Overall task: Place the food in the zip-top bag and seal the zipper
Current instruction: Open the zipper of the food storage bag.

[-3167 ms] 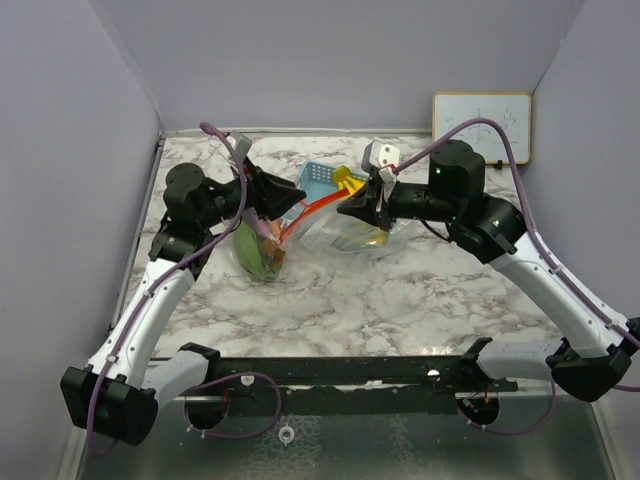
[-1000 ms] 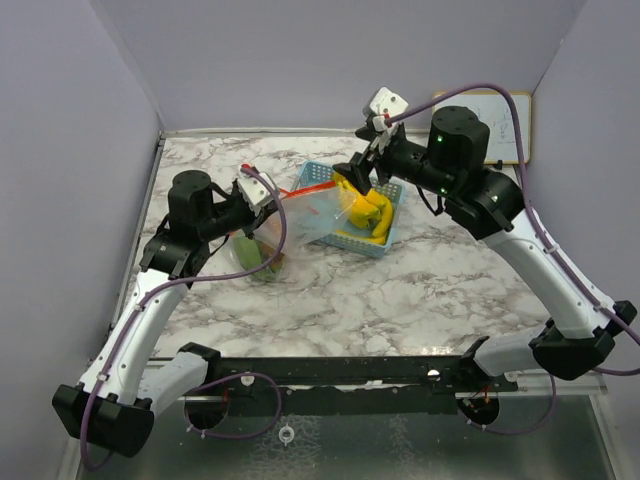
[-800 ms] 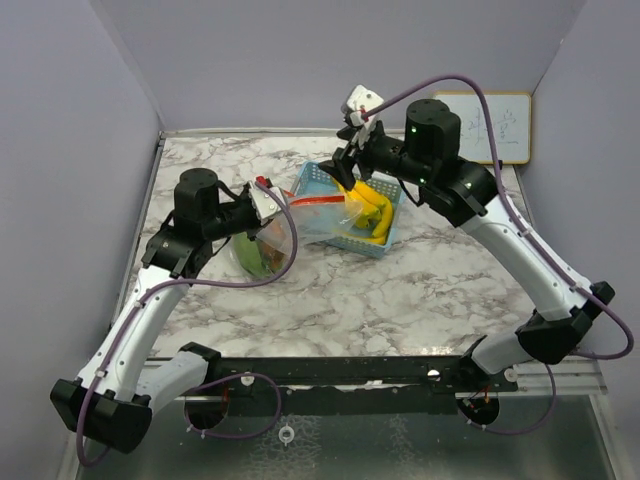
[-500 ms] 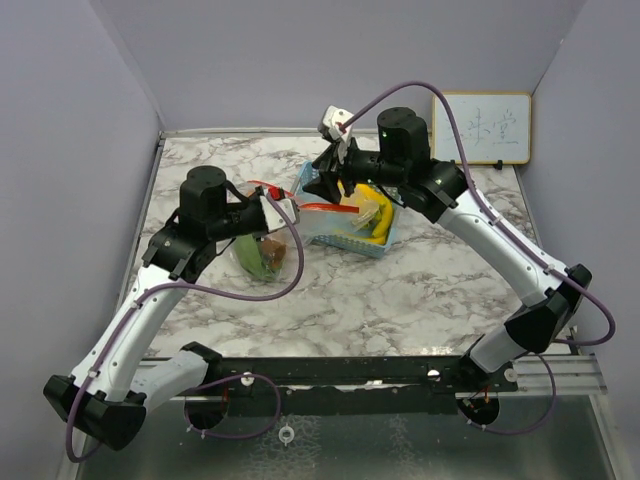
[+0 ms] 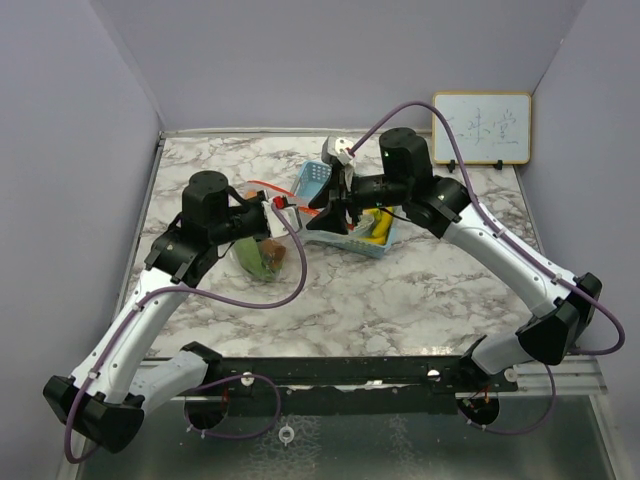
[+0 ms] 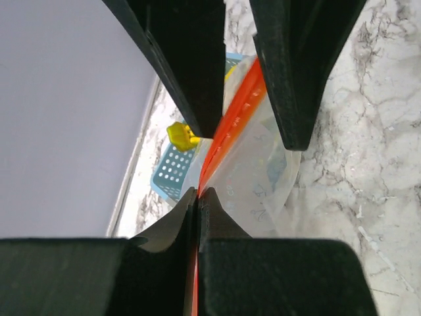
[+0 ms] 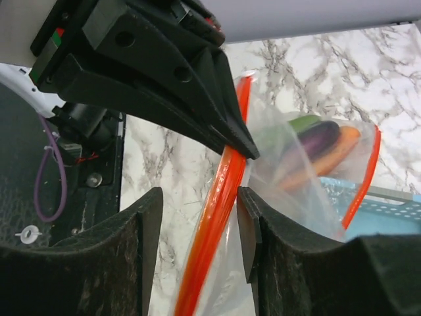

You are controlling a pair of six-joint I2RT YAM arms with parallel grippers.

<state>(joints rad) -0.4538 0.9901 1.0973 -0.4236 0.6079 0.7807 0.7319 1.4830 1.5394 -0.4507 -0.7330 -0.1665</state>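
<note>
The zip-top bag (image 5: 262, 252) lies left of centre with green, brown and orange food inside. Its red zipper (image 5: 262, 187) is clamped in my left gripper (image 5: 281, 204), which is shut on it (image 6: 198, 192). My right gripper (image 5: 326, 205) faces it closely. In the right wrist view the right gripper (image 7: 197, 197) straddles the zipper (image 7: 223, 191); the strip touches one finger (image 7: 250, 230) and a gap shows at the other. Through the plastic I see a purple eggplant (image 7: 320, 141), an orange carrot (image 7: 332, 157) and a green piece (image 7: 302, 122). Yellow bananas (image 5: 379, 228) lie in the basket.
A blue mesh basket (image 5: 318, 178) stands just right of the bag, under the right wrist. A small whiteboard (image 5: 481, 127) leans on the back wall at the right. Grey walls close in the marble table (image 5: 400, 290) on three sides.
My right arm swung left from above the basket to the zipper beside the left gripper, and its jaws widened. The left gripper, still clamped on the zipper, shifted slightly down.
</note>
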